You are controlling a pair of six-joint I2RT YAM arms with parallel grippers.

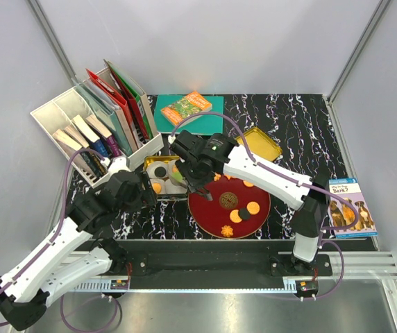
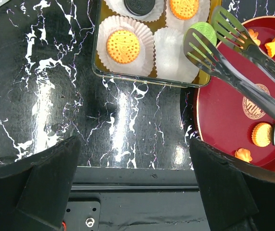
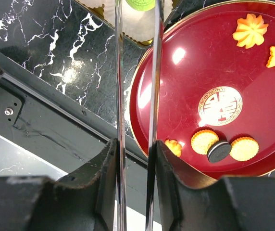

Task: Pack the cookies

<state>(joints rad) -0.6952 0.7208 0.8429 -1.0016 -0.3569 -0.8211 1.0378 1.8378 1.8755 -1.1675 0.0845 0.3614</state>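
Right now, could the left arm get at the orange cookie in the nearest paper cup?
Probably yes. The open left gripper hangs just short of the orange cookie, with only bare table between; the tongs sit off to one side.

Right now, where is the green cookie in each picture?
Top external: green cookie sits mid-picture, just upper-left of the red plate.
Left wrist: top right, between the tips of the tongs, above the plate.
Right wrist: top edge, between the tongs; plate on the right.
Shared landmark: the red plate.
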